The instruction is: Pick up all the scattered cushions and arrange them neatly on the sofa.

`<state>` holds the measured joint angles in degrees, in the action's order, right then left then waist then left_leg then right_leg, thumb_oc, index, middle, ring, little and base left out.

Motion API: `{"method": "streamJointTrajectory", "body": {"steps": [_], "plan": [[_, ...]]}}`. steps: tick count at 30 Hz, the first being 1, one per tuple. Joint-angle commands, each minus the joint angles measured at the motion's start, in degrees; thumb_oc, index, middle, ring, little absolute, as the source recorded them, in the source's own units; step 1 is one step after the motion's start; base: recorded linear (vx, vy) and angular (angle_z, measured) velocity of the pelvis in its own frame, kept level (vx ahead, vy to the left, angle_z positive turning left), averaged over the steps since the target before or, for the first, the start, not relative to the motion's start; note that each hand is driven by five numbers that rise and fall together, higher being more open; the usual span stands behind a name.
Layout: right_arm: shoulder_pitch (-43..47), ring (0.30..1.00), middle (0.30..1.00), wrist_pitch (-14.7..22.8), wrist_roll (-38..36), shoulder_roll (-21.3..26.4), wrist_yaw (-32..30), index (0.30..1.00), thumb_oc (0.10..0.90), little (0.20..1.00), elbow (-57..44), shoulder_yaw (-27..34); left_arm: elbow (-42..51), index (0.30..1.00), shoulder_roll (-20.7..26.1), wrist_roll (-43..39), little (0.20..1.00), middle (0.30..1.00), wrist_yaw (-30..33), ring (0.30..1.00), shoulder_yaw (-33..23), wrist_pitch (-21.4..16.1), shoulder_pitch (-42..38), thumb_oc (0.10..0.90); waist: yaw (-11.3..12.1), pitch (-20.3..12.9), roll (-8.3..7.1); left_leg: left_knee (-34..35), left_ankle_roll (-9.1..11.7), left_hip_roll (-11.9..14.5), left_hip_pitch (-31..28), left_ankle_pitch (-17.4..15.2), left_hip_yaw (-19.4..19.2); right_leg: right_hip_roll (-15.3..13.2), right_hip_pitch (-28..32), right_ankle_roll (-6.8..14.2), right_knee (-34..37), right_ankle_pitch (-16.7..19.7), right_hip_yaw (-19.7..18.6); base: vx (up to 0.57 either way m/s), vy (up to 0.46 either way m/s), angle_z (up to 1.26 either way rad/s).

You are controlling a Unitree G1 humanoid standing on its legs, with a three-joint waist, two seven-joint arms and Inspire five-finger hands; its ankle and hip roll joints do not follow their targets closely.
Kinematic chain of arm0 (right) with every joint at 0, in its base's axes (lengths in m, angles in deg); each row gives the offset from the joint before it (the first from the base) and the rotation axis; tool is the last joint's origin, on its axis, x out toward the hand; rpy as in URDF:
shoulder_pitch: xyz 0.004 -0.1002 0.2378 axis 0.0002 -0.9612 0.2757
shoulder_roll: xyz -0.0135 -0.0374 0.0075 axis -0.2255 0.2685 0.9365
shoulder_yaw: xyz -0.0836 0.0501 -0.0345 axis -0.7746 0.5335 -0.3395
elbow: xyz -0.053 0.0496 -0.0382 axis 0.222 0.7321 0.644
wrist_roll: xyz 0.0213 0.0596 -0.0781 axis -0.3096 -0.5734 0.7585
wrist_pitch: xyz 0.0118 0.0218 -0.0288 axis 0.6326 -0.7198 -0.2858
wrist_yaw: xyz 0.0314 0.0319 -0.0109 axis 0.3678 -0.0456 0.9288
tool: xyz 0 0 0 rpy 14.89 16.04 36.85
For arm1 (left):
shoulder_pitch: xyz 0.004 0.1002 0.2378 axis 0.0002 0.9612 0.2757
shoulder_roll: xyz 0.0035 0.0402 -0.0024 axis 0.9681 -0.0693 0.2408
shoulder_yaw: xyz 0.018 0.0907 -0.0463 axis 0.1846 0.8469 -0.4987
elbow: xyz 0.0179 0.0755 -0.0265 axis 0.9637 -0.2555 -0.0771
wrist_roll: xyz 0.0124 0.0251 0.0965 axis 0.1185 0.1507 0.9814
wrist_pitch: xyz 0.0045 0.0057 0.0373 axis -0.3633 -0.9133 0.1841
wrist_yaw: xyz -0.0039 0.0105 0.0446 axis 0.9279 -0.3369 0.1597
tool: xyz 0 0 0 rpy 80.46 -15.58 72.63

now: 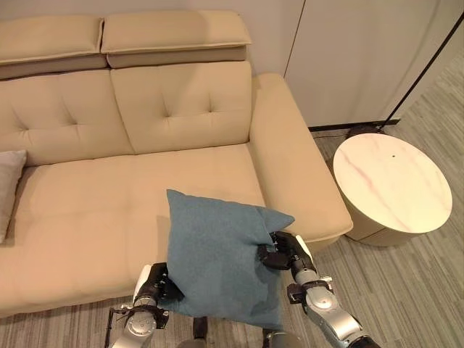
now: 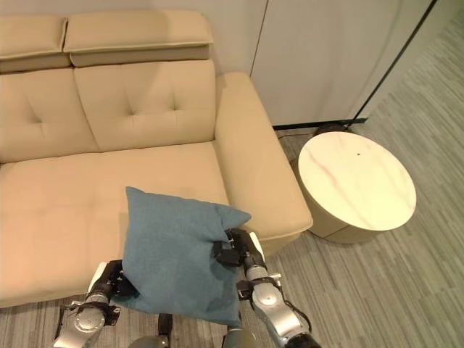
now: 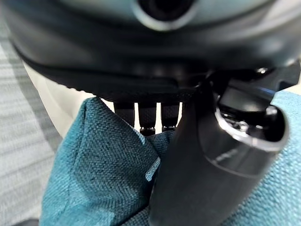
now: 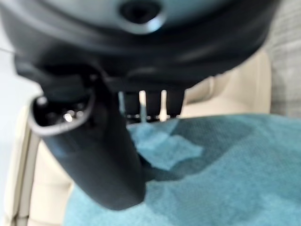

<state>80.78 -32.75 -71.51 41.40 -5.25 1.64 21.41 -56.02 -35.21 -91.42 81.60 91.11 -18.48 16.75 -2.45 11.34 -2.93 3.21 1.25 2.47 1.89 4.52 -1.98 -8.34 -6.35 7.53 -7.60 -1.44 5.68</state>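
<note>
I held the teal cushion [image 1: 217, 254] up in front of the beige sofa [image 1: 87, 217], over the seat's front edge, its woven cloth creased and one corner folded where I gripped it. My left hand [image 1: 156, 284] pinched its lower left edge, thumb pressed into the fabric; my right hand [image 1: 281, 251] clamped the right side the same way. The cushion covered most of my fingers. A pale cushion [image 1: 9, 188] lay cut off at the sofa's far left. A round table [image 1: 391, 181] stood beside the armrest.
</note>
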Motion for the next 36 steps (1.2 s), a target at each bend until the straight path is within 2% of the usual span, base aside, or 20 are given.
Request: {"method": "streamJointTrajectory", "body": {"steps": [1, 3, 4, 6, 7, 10, 12, 16, 19, 21, 23, 24, 25, 27, 28, 31, 32, 36], "plan": [[4.7, 0.3, 0.3, 6.95, 2.25, -3.44, 4.91, 0.3, 0.4, 0.3, -8.31, -7.42, 6.36, 0.3, -4.91, 0.56, 0.3, 0.3, -1.7, 0.3, 1.37, -8.56, -6.42, 0.4, -0.94, -2.23, 0.94, -10.51, -2.35, -7.1, -2.8, -14.61, -2.18, 7.37, -0.82, -4.05, 0.82, -0.36, 0.58, 0.19, -0.123, -0.15], [4.97, 0.3, 0.3, 6.97, 2.67, -2.63, 5.22, 0.3, 0.4, 0.3, -8.67, -7.45, 6.22, 0.3, -5.23, -0.02, 0.3, 0.3, -1.88, 0.3, 1.42, -8.73, -6.7, 0.4, -1.16, -2.05, 0.69, -16.83, -0.57, -5.85, -0.85, -14.39, -3.41, 7.19, 0.23, -4.66, 0.85, -0.84, 0.53, 0.12, -0.114, -0.02], [5.17, 0.3, 0.3, 7.27, 2.75, -2.04, 5.21, 0.3, 0.4, 0.3, -8.83, -7.28, 6.24, 0.3, -5.4, -0.51, 0.3, 0.3, -1.73, 0.3, 1.59, -8.89, -7.14, 0.4, -1.07, -1.32, 0.14, -22.99, 0.98, -4.93, 1.94, -12.4, -4.05, 6.71, 1.11, -5.21, 1.02, -0.92, 0.5, 0.05, -0.09, 0.03], [5.08, 0.3, 0.3, 7.23, 2.29, -1.4, 4.73, 0.3, 0.4, 0.3, -9.03, -6.75, 6.11, 0.3, -5.6, -0.9, 0.3, 0.3, -1.69, 0.3, 1.92, -8.93, -7.7, 0.4, -0.92, -0.7, 0.08, -29.62, 2.21, -3.45, 5.38, -10.78, -5.13, 6.6, 1.93, -6.03, 1.23, -1.19, 1.11, 0.07, -0.092, 0.12], [4.76, 0.3, 0.3, 7.12, 2.22, -1.21, 4.55, 0.3, 0.4, 0.3, -8.78, -6.52, 6.14, 0.3, -5.72, -1.01, 0.3, 0.3, -1.74, 0.3, 2.0, -8.93, -7.88, 0.4, -0.92, -0.64, 0.02, -30.47, 2.18, -2.47, 6.12, -10.66, -6.61, 6.45, 2.53, -6.23, 1.48, -1.52, 1.4, 0.11, -0.06, 0.26], [4.39, 0.3, 0.3, 6.81, 2.3, -0.79, 4.44, 0.3, 0.4, 0.3, -8.51, -5.68, 6.17, 0.3, -5.88, -0.91, 0.3, 0.3, -1.88, 0.3, 1.88, -8.74, -7.83, 0.4, -0.76, -1.09, -0.32, -25.8, 1.28, 0.28, 6.04, -12.27, -8.59, 5.32, 3.68, -5.83, 2.37, -2.1, 1.93, 0.12, 0.041, 0.26], [4.34, 0.3, 0.3, 6.91, 2.39, -0.4, 4.48, 0.3, 0.4, 0.3, -8.9, -5.4, 6.66, 0.3, -5.58, -0.67, 0.3, 0.3, -1.89, 0.3, 1.73, -8.61, -7.31, 0.4, -0.42, -1.6, -0.88, -21.59, 1.14, 1.55, 5.97, -12.75, -7.04, 4.25, 3.93, -5.21, 2.65, -2.22, 1.63, 0.12, 0.114, 0.17], [4.06, 0.3, 0.3, 6.66, 2.98, -0.32, 4.38, 0.3, 0.4, 0.3, -7.63, -5.41, 7.56, 0.3, -5.19, -1.33, 0.3, 0.3, -1.15, 0.3, 1.22, -8.57, -6.13, 0.4, 0.55, -2.14, -0.86, -11.18, 2.66, 5.14, 5.17, -7.2, -0.34, 3.73, 4.54, -4.64, 3.48, -2.54, 0.64, 0.11, 0.175, -0.09], [3.49, 0.3, 0.3, 6.09, 3.31, -0.2, 4.09, 0.3, 0.4, 0.3, -6.41, -4.91, 7.28, 0.3, -5.61, -1.91, 0.3, 0.3, -0.27, 0.3, 0.68, -8.34, -5.14, 0.4, 1.2, -2.1, -0.51, -7.45, 4.28, 8.29, 5.94, -3.17, 4.81, 3.06, 5.21, -3.93, 3.72, -2.78, -0.64, 0.08, 0.271, -0.14], [2.62, 0.3, 0.3, 5.5, 3.13, 0.28, 4.16, 0.3, 0.4, 0.3, -6.03, -4.06, 6.88, 0.3, -5.89, -1.98, 0.3, 0.3, -0.09, 0.3, 0.5, -8.13, -4.77, 0.4, 1.13, -2.05, -0.26, -6.32, 5.13, 10.06, 6.32, -1.4, 5.98, 2.01, 5.55, -3.12, 3.38, -2.97, -1.18, 0.07, 0.383, -0.06], [1.31, 0.3, 0.3, 4.8, 3.1, 0.77, 4.68, 0.3, 0.4, 0.3, -5.76, -2.84, 6.53, 0.3, -6.26, -2.06, 0.3, 0.3, -0.93, 0.3, 0.45, -8.08, -4.28, 0.4, 0.89, -2.67, 0.41, -4.96, 5.53, 10.61, 4.87, -2.23, 4.83, 0.72, 6.01, -2.05, 3.62, -2.6, -1.27, 0.08, 0.435, -0.07], [0.48, 0.3, 0.3, 4.7, 3.25, 0.61, 4.9, 0.3, 0.4, 0.3, -5.8, -2.31, 6.13, 0.3, -6.36, -1.98, 0.3, 0.3, -1.31, 0.3, 0.5, -7.96, -4.08, 0.4, 0.68, -3.22, 0.7, -4.46, 5.87, 10.42, 4.11, -2.64, 4.21, -0.13, 6.18, -1.51, 3.91, -2.13, -1.04, 0.07, 0.607, 0.04], [-0.46, 0.3, 0.3, 4.2, 3.22, 0.32, 4.78, 0.3, 0.4, 0.3, -5.69, -1.41, 5.52, 0.3, -6.43, -2.21, 0.3, 0.3, -1.75, 0.3, 0.93, -7.73, -4.11, 0.4, 0.43, -3.56, 0.54, -5.72, 5.42, 8.15, 4.13, -4.14, 4.08, -2.37, 5.56, -0.17, 3.96, 0.05, -1.47, 0.06, 0.633, 0.0], [-1.56, 0.3, 0.3, 3.96, 3.0, -0.76, 5.17, 0.3, 0.4, 0.3, -5.52, -0.79, 5.11, 0.3, -6.03, -2.04, 0.3, 0.3, -2.04, 0.3, 0.81, -7.48, -4.0, 0.4, 0.31, -3.92, -0.13, -5.94, 4.35, 6.0, 3.55, -5.8, 2.95, -4.81, 4.61, 1.19, 3.73, 1.91, -2.38, 0.02, 0.588, -0.08], [-1.7, 0.3, 0.3, 3.77, 3.03, -1.41, 5.35, 0.3, 0.4, 0.3, -5.45, -0.8, 5.17, 0.3, -5.58, -1.65, 0.3, 0.3, -1.91, 0.3, 0.59, -7.08, -4.0, 0.4, 0.31, -3.55, -0.42, -6.24, 3.37, 4.76, 3.32, -6.63, 2.32, -6.32, 3.17, 1.88, 2.39, 4.23, -2.92, -0.04, 0.492, -0.14], [-2.03, 0.3, 0.3, 3.59, 2.59, -3.64, 5.19, 0.3, 0.4, 0.3, -4.17, -0.35, 4.62, 0.3, -4.31, 0.32, 0.3, 0.3, -1.77, 0.3, 0.23, -6.14, -5.29, 0.4, 0.69, -2.74, -0.71, -7.68, 1.52, 1.81, 3.77, -8.09, 1.06, -8.51, 1.71, 2.2, -0.7, 5.91, -3.06, -0.06, 0.408, -0.32], [-2.08, 0.3, 0.3, 3.65, 2.38, -4.04, 5.31, 0.3, 0.4, 0.3, -3.91, -0.31, 4.65, 0.3, -4.06, 0.55, 0.3, 0.3, -1.82, 0.3, 0.15, -6.09, -5.47, 0.4, 0.6, -2.48, -0.53, -8.15, 1.01, 1.26, 3.86, -8.29, 1.11, -8.38, 1.29, 1.6, -2.2, 5.95, -3.09, 0.01, 0.319, -0.22], [-2.13, 0.3, 0.3, 3.66, 2.2, -4.05, 5.49, 0.3, 0.4, 0.3, -3.71, -0.34, 3.22, 0.3, -3.7, 1.19, 0.3, 0.3, -2.17, 0.3, -0.41, -5.28, -5.24, 0.4, -0.18, -3.04, 0.06, -6.37, -0.63, -1.27, 2.64, -7.93, 1.68, -3.27, 0.63, -0.25, -4.11, 2.63, -4.09, 0.05, 0.244, 0.09]]}}
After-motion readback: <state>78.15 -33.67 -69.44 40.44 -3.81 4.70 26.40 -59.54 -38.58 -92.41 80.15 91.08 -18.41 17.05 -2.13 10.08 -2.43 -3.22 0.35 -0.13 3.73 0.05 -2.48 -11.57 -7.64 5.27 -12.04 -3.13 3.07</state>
